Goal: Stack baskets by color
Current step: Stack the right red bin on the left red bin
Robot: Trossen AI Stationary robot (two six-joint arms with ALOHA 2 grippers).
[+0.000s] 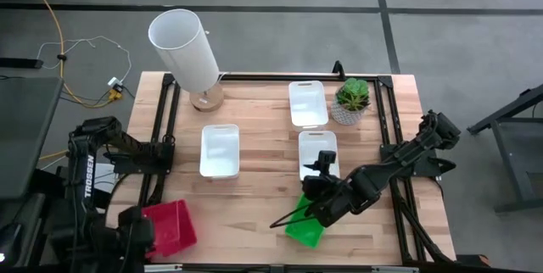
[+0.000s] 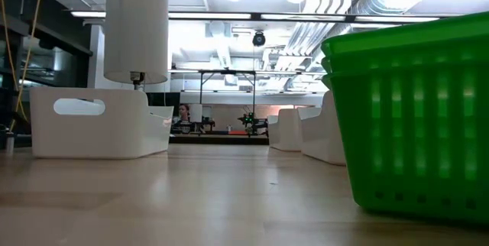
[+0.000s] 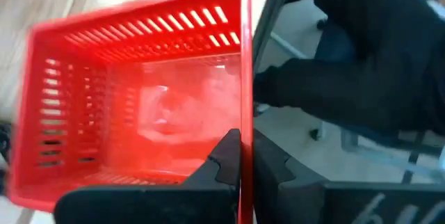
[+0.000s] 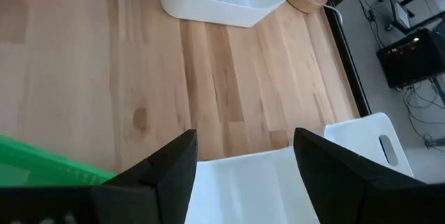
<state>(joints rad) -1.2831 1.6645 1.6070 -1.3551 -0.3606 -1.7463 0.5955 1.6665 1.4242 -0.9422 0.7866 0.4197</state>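
Left gripper (image 3: pixel 240 165) pinched on red mesh plastic basket (image 1: pixel 172 225) wall at table's near-left corner. Right gripper (image 4: pixel 243 168) part open above green mesh basket (image 1: pixel 305 226) and white smooth basket (image 1: pixel 317 153).

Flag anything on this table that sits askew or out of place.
The red basket hangs over the table's front-left corner, tilted, pinched by its wall in the shut left pincer. The green baskets lie skewed near the front edge, below the open right pincer.
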